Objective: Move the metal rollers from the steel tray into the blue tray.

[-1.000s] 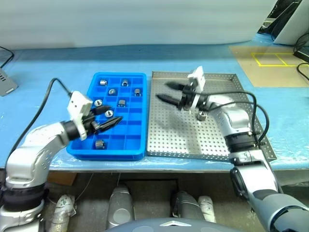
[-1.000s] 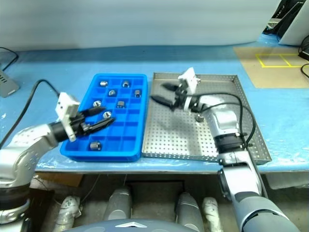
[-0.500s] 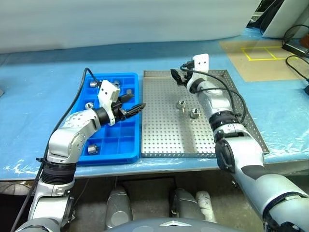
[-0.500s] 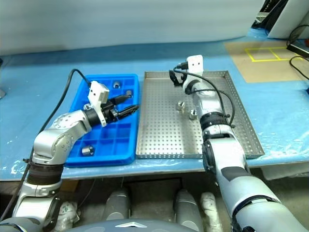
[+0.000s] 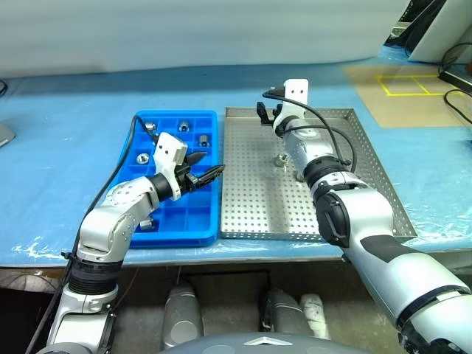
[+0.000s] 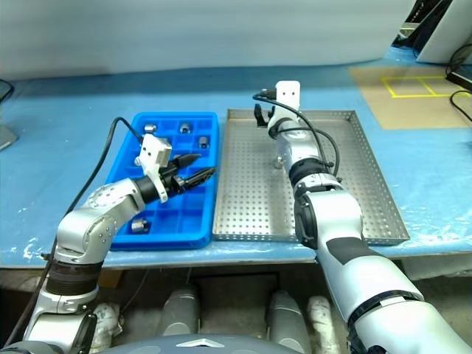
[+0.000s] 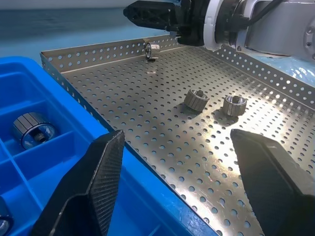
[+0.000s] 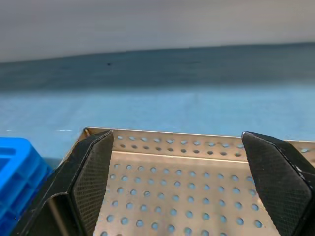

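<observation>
The right gripper [image 5: 262, 112] is reaching with spread, empty fingers toward the steel tray's [image 7: 275, 123] far rim, probably for the metal roller [image 7: 196, 99] lying just inside it; the left gripper [image 5: 209, 175] is waiting spread over the blue tray [image 5: 205, 225].

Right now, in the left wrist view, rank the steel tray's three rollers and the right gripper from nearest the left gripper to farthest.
1. The two rollers mid-tray: too close to call.
2. The lying roller, by the far rim.
3. The right gripper, above that rim.
</observation>
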`<control>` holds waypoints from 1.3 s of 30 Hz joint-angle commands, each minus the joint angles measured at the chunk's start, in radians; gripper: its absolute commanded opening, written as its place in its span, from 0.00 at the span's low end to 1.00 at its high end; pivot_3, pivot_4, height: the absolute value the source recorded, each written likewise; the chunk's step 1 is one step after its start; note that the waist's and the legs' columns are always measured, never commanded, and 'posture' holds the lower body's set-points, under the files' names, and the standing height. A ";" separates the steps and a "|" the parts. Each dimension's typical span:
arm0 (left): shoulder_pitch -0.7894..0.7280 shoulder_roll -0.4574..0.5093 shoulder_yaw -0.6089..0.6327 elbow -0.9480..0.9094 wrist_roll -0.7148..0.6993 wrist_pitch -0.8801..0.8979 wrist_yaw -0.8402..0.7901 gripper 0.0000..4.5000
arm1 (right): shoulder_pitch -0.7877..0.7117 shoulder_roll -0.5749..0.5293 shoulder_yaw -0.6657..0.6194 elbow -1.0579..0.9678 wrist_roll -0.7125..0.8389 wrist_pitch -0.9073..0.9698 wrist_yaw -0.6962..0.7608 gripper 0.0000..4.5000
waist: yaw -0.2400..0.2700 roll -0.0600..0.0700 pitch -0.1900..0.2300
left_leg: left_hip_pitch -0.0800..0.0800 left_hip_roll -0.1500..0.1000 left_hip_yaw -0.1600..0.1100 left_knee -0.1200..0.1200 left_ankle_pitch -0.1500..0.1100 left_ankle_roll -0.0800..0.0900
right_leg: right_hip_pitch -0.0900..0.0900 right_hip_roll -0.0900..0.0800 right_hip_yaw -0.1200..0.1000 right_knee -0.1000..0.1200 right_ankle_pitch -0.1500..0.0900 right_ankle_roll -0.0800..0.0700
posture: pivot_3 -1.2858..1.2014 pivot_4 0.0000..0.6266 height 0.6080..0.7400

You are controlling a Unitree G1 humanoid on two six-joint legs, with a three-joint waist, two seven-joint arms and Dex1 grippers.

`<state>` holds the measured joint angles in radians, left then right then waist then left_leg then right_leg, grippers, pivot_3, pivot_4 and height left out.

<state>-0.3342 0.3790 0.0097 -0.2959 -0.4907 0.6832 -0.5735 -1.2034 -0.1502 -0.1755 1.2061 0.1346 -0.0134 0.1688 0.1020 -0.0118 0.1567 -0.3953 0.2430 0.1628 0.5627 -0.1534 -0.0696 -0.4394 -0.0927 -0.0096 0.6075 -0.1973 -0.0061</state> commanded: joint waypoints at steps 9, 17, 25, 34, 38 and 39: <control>0.003 0.007 -0.011 -0.043 -0.027 -0.009 -0.014 0.80 | 0.634 -0.235 0.157 -1.035 0.107 0.380 0.521 0.96 | 0.022 0.001 0.001 | -0.004 -0.001 -0.007 0.000 0.000 0.000 | 0.003 0.000 -0.001 -0.002 0.000 0.001 | 0.56 0.24 1.00; -0.022 0.009 -0.026 0.003 -0.026 -0.018 -0.051 0.80 | 0.877 -0.436 -0.013 -1.384 0.323 0.605 0.620 0.96 | 0.017 0.001 0.000 | 0.018 -0.002 -0.005 -0.006 0.000 0.000 | 0.016 0.001 0.006 -0.003 -0.005 0.009 | 0.53 0.24 1.00; -0.076 -0.012 -0.068 0.070 -0.008 -0.037 -0.084 0.80 | 0.942 -0.413 0.045 -1.284 0.224 0.496 0.564 0.96 | -0.012 0.001 0.000 | 0.019 -0.002 -0.002 -0.007 0.000 0.001 | 0.015 0.001 0.009 -0.003 -0.002 0.004 | 0.51 0.24 1.00; -0.093 -0.014 -0.076 0.078 -0.003 -0.038 -0.095 0.80 | 0.861 -0.376 0.092 -1.043 0.126 0.303 0.554 0.96 | -0.021 0.001 0.000 | 0.014 -0.003 0.000 -0.008 0.000 0.001 | 0.012 0.000 0.009 -0.005 -0.002 0.004 | 0.51 0.24 1.00; -0.091 -0.020 -0.076 0.071 -0.002 -0.038 -0.093 0.80 | 0.841 -0.370 0.124 -0.974 0.093 0.256 0.570 0.96 | -0.022 0.001 0.000 | 0.014 -0.003 0.000 -0.008 0.000 0.001 | 0.012 0.000 0.009 -0.006 -0.002 0.003 | 0.51 0.24 1.00; -0.090 -0.020 -0.076 0.073 -0.001 -0.039 -0.092 0.80 | 0.841 -0.369 0.139 -0.964 0.079 0.245 0.573 0.96 | -0.023 0.001 0.000 | 0.014 -0.003 0.000 -0.008 0.000 0.001 | 0.012 0.000 0.009 -0.006 -0.002 0.003 | 0.51 0.24 1.00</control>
<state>-0.4107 0.3616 -0.0729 -0.1997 -0.4891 0.6620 -0.6665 -0.3452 -0.5176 -0.0487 0.2443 0.2284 0.2675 0.7306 0.0785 -0.0109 0.1570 -0.3811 0.2405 0.1633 0.5545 -0.1537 -0.0688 -0.4279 -0.0922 -0.0010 0.6020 -0.1996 -0.0027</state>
